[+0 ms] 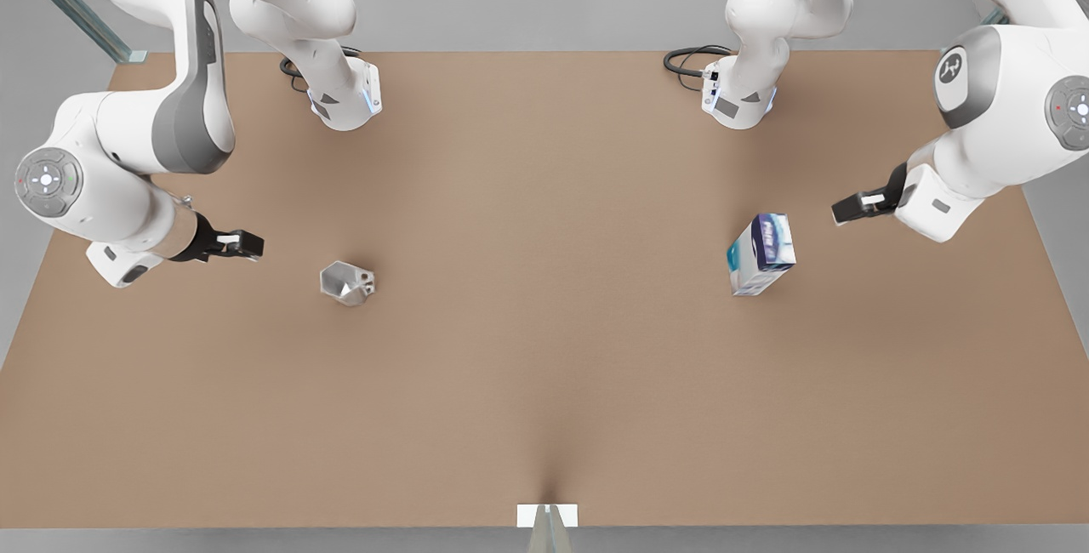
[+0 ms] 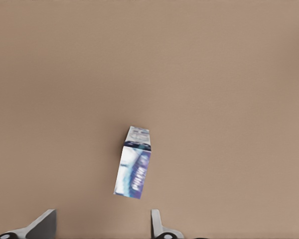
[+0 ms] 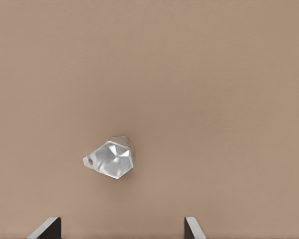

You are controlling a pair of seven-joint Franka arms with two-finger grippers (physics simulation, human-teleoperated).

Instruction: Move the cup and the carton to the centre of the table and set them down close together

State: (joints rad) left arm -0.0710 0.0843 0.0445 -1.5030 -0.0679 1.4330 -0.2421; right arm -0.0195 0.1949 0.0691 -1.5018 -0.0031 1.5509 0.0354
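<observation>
Left gripper (image 1: pixel 842 214) near carton (image 1: pixel 761 253) (fingers spread).

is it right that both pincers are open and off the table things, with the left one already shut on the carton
Not quite. The left pincer is open, not shut on the carton: the left wrist view shows its fingertips spread with the carton lying apart from them. The rest holds: the right pincer is open too, short of the cup, as the front view shows.
</observation>
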